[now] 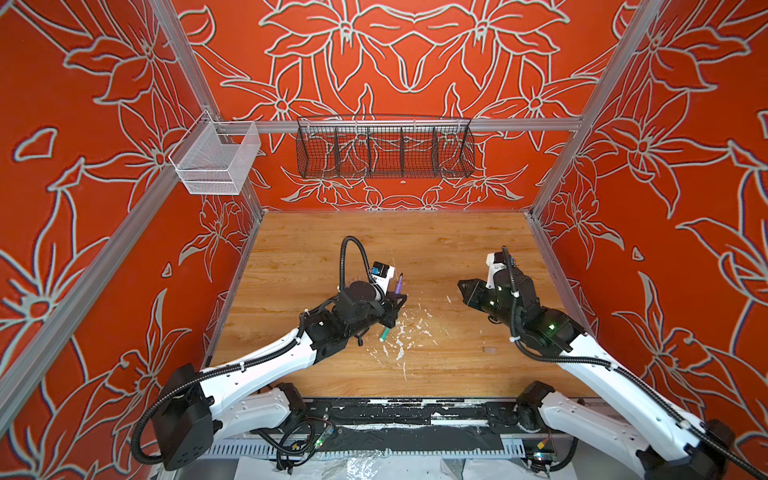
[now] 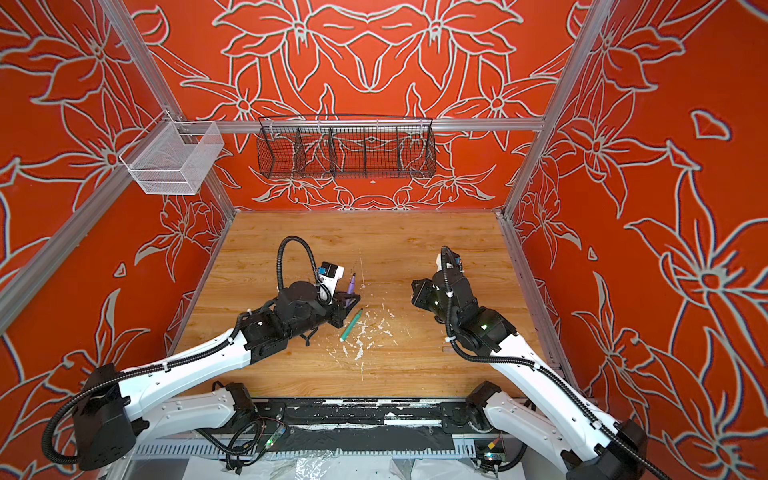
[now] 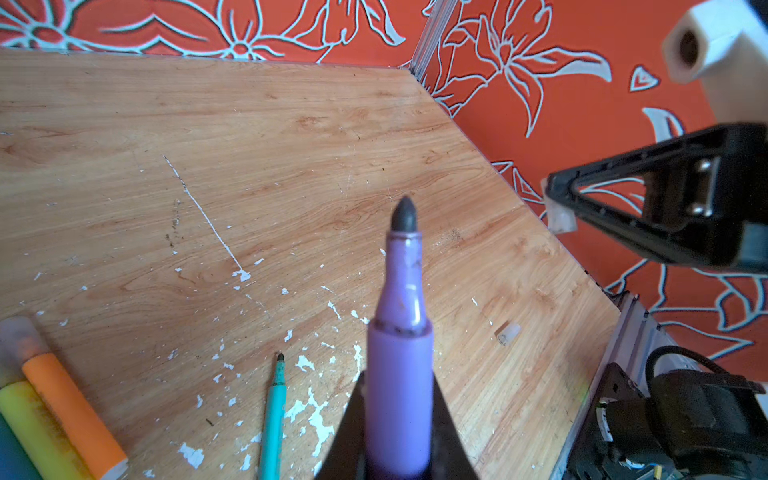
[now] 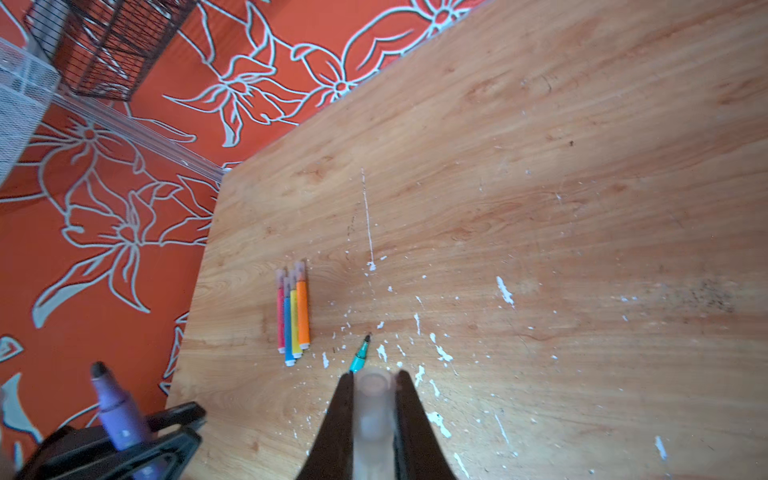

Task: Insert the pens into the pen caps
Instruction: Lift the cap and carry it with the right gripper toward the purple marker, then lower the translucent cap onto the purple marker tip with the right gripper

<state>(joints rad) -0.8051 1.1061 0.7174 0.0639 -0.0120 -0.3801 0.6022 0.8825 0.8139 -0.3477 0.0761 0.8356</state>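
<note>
My left gripper (image 1: 400, 297) (image 3: 398, 378) is shut on a purple pen (image 1: 399, 284) (image 3: 400, 357), uncapped, its dark tip pointing up and away. My right gripper (image 1: 461, 286) (image 4: 375, 376) faces it from the right, shut on a clear pen cap (image 4: 374, 399) whose open end points forward. A gap of table separates the two. An uncapped green pen (image 2: 351, 325) (image 4: 360, 357) lies flat just in front of the left gripper. Another loose clear cap (image 3: 508, 333) lies on the wood near the right arm.
Orange (image 4: 303, 311), yellow (image 4: 294, 324), blue (image 4: 287, 328) and pink (image 4: 281, 316) pens lie capped side by side, hidden under the left arm in both top views. White flecks litter the table (image 1: 415, 249). A white mesh basket (image 1: 216, 162) hangs on the left rail and a black wire basket (image 1: 384, 149) on the back rail.
</note>
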